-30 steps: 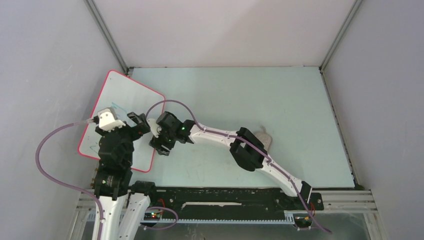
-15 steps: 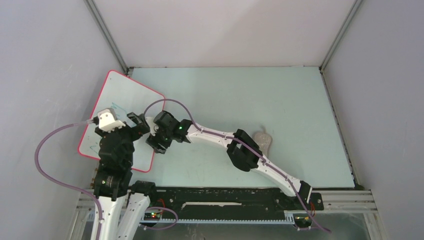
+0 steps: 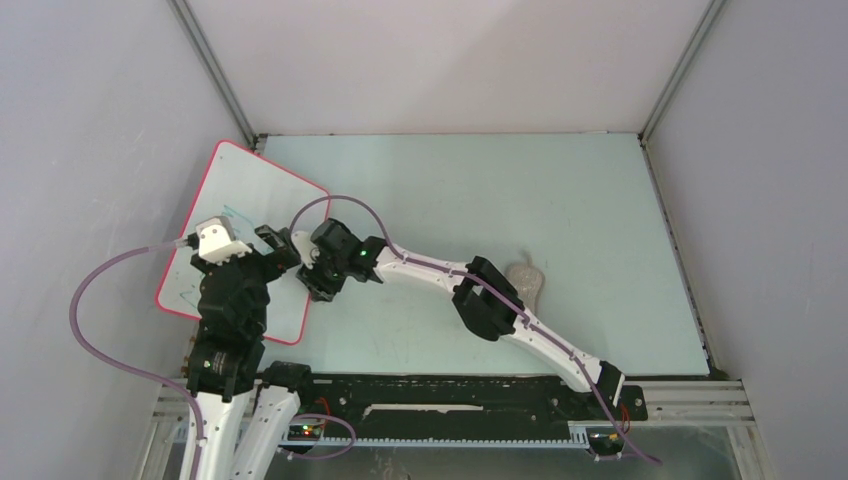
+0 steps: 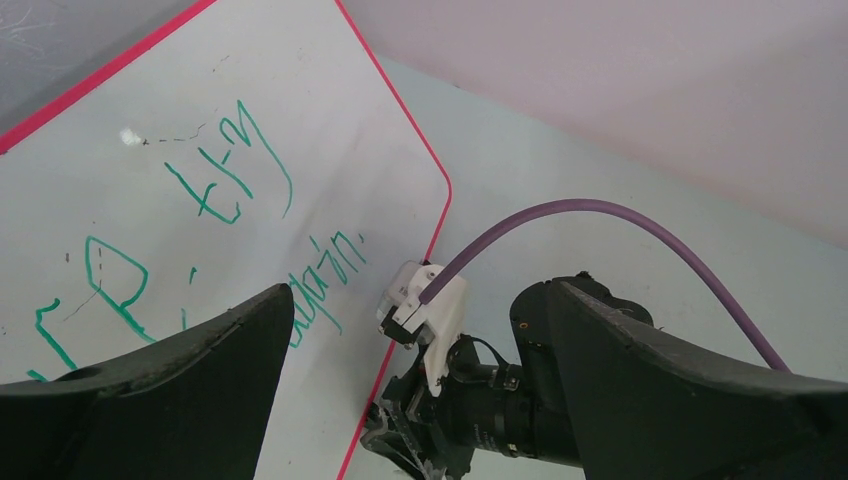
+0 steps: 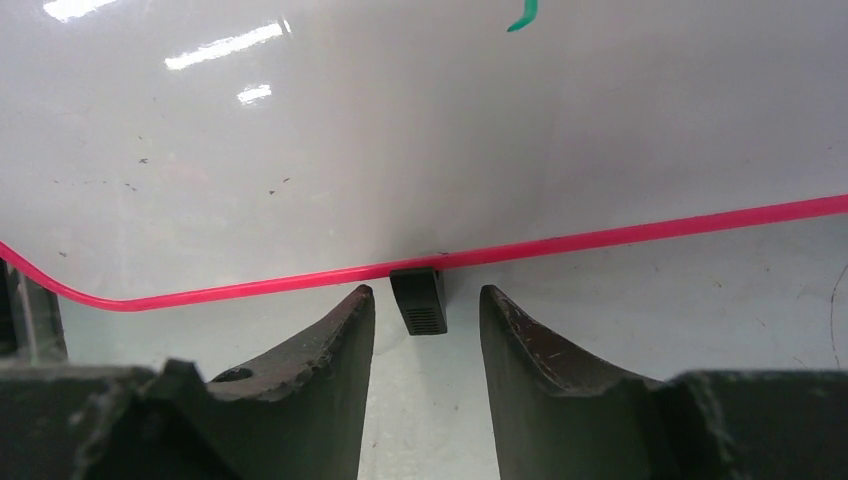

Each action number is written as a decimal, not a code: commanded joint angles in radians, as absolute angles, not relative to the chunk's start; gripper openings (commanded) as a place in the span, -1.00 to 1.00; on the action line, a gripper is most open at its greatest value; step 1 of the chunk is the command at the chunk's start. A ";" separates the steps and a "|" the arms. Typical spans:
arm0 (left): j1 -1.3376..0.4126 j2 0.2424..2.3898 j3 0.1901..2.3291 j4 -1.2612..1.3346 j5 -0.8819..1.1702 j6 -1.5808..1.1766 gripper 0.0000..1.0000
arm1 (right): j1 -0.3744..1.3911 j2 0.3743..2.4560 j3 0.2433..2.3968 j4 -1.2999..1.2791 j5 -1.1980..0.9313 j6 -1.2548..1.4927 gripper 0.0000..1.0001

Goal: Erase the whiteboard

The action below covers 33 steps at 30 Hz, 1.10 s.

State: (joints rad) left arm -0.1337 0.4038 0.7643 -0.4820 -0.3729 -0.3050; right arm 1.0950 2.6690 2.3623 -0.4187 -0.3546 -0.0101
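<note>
The whiteboard [image 3: 250, 190] lies at the table's far left, white with a red-pink rim. Green handwriting [image 4: 230, 170] shows on it in the left wrist view. My left gripper [image 3: 283, 250] hovers over the board's right side, open wide and empty [image 4: 422, 290]. My right gripper [image 3: 308, 283] is at the board's right edge, open and empty. In the right wrist view a small black clip [image 5: 419, 300] on the board's rim [image 5: 600, 238] sits between its two fingertips [image 5: 427, 295] without touching them.
A grey knobbly cloth pad [image 3: 527, 279] lies on the pale green table [image 3: 560, 200], right of my right arm's elbow [image 3: 485, 300]. Grey walls close the table in on three sides. My right wrist [image 4: 560, 400] sits just under my left gripper.
My right gripper has moved a little left and away, up to the board's edge. Its elbow shifted slightly left and uncovered a little more of the cloth pad. The left arm has not moved.
</note>
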 commanded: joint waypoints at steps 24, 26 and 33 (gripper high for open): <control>-0.130 0.399 0.765 -0.459 -0.394 -0.296 0.96 | 1.107 2.637 2.329 -0.345 -0.273 -0.022 -0.72; -0.131 0.399 0.765 -0.457 -0.393 -0.296 0.96 | 1.106 2.613 2.283 -0.328 -0.246 -0.021 -0.80; -0.131 0.419 0.768 -0.453 -0.370 -0.300 0.96 | 1.105 2.583 2.251 -0.365 -0.208 -0.018 -1.00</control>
State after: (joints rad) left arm -0.1333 0.4088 0.7643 -0.4816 -0.3809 -0.3050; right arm 1.1110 2.6347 2.2818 -0.3325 -0.2909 -0.0338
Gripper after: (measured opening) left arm 0.983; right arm 0.204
